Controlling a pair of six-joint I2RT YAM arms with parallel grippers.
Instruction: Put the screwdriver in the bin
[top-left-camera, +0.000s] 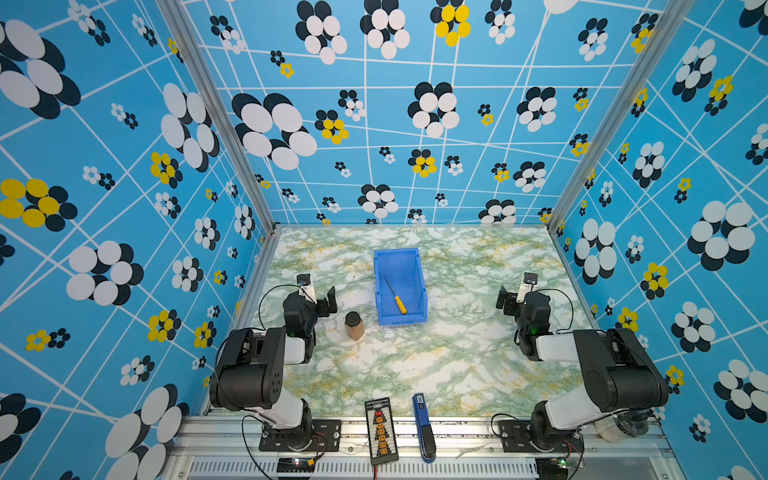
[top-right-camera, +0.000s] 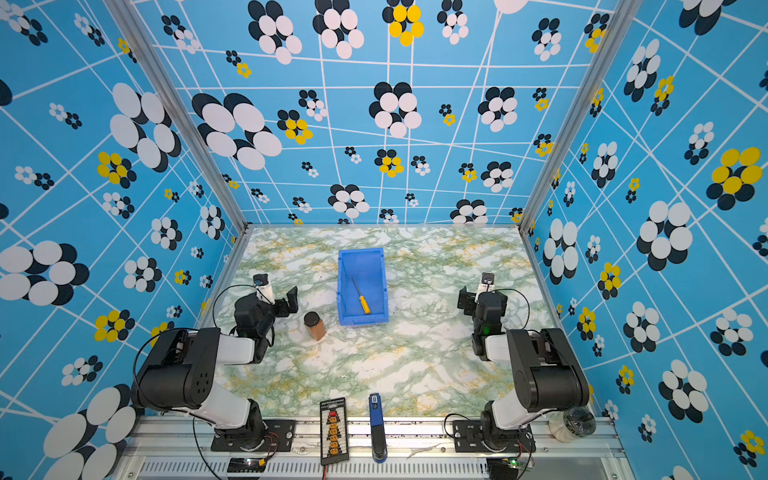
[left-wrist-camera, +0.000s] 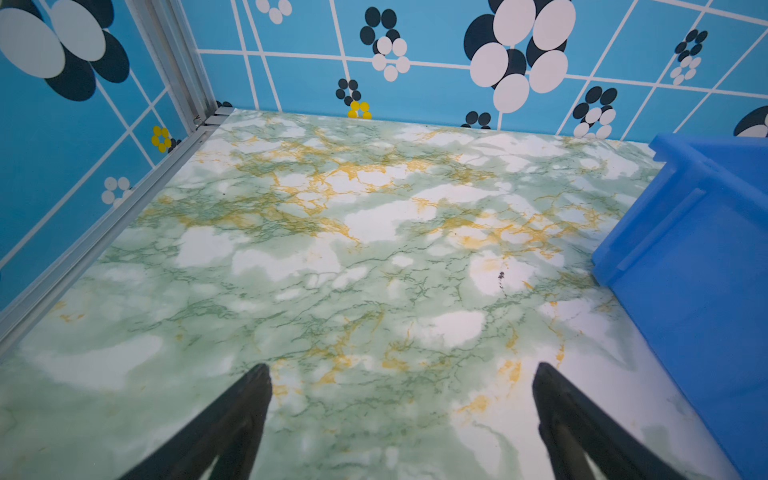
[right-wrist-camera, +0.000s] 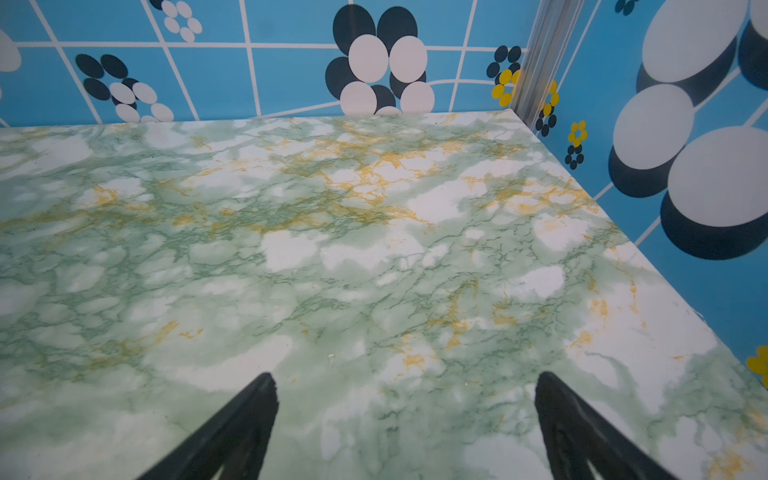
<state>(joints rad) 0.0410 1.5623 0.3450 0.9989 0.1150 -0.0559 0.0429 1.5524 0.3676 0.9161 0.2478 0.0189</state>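
Note:
In both top views the screwdriver (top-left-camera: 396, 296) (top-right-camera: 362, 296), yellow handle toward the front and thin shaft pointing back, lies flat on the floor of the blue bin (top-left-camera: 380, 291) (top-right-camera: 343, 291) at mid-table. The bin's outer side wall (left-wrist-camera: 698, 291) also shows in the left wrist view; the screwdriver is hidden there. My left gripper (top-left-camera: 328, 302) (top-right-camera: 292, 300) (left-wrist-camera: 401, 368) stands open and empty left of the bin. Well to the bin's right, my right gripper (top-left-camera: 505, 302) (top-right-camera: 465, 300) (right-wrist-camera: 405, 376) is open over bare table, holding nothing.
A brown jar (top-left-camera: 354, 326) (top-right-camera: 314, 326) with a dark lid stands between my left gripper and the bin's front corner. At the front edge lie a black connector board (top-left-camera: 380, 430) and a blue-and-black pen-like tool (top-left-camera: 423, 428). Patterned walls enclose the marble-look table (top-left-camera: 457, 353).

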